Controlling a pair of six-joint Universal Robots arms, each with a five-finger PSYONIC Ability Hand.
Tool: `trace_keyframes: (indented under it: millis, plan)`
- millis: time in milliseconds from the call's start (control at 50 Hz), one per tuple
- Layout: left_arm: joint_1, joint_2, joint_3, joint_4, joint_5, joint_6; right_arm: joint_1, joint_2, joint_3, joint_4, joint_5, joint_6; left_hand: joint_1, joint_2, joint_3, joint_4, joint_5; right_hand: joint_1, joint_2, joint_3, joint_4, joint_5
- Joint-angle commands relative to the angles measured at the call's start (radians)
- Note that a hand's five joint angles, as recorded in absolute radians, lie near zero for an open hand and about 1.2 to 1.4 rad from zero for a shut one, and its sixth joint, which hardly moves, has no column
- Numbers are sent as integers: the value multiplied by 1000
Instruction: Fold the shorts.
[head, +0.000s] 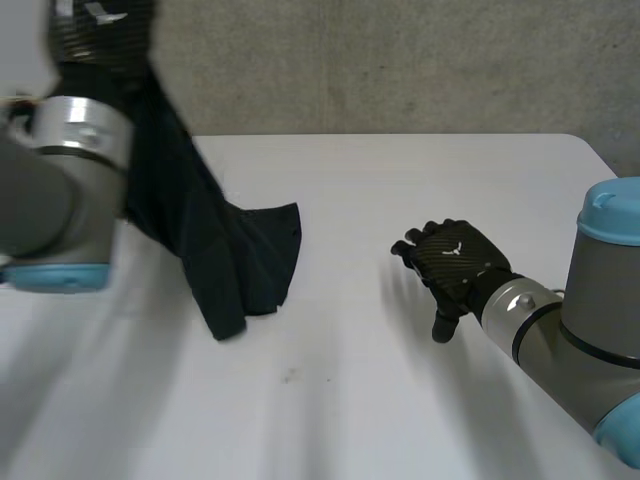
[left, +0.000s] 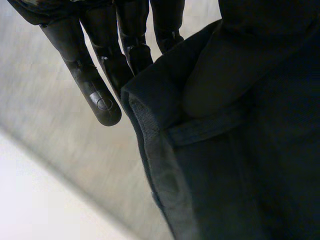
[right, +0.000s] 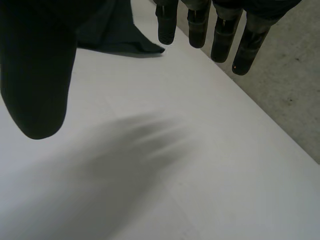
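Observation:
The dark shorts (head: 230, 250) hang from my left hand (head: 100, 25), raised high at the table's far left. Their lower end still trails on the white table (head: 420, 170). In the left wrist view the thumb presses a hem of the shorts (left: 225, 165) against the fingers (left: 100, 65), so the hand is shut on the cloth. My right hand (head: 455, 260) hovers low over the table to the right of the shorts, fingers straight and spread, holding nothing. In the right wrist view the shorts (right: 115, 35) show between its thumb and fingers.
Bare white table lies between the shorts and my right hand. A grey wall (head: 400, 60) runs behind the table's far edge. My left arm (head: 50, 190) stands in front of the upper part of the shorts.

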Motion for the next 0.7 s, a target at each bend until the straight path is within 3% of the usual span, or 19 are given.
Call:
trace_keyframes:
  millis: [20, 160, 260, 300, 400, 540, 700]
  plan:
    - [-269, -194, 101, 32, 94, -13, -18, -5, -23, -41, 120, 16, 308, 202, 215, 197, 241, 26, -25, -11, -60, -55]
    - [-429, -343, 77, 27, 277, -47, -36, -25, -55, -84, 250, 65, 308, 202, 215, 197, 241, 26, -25, -11, -60, -55]
    - [-466, -378, 16, 18, 390, -45, -136, -39, -92, -88, 278, 86, -764, -870, -857, -875, -831, 26, -25, -11, -60, -55]
    - [-466, -372, 5, 18, 393, -43, -157, -42, -103, -84, 275, 86, -848, -954, -941, -959, -915, 26, -25, -11, -60, -55]
    - [-438, -299, -15, 18, 364, -48, -177, -42, -126, -70, 205, 59, -884, -990, -977, -995, -951, 26, -25, -11, -60, -55]
    - [-342, -118, -130, 16, 196, -80, -209, -42, -130, 10, 65, -29, -872, -978, -965, -983, -939, 26, -25, -11, -60, -55]
    - [-282, 5, -299, -63, 59, -184, -219, -42, -71, 120, -193, -131, -681, -787, -775, -793, -749, 26, -25, -11, -60, -55]
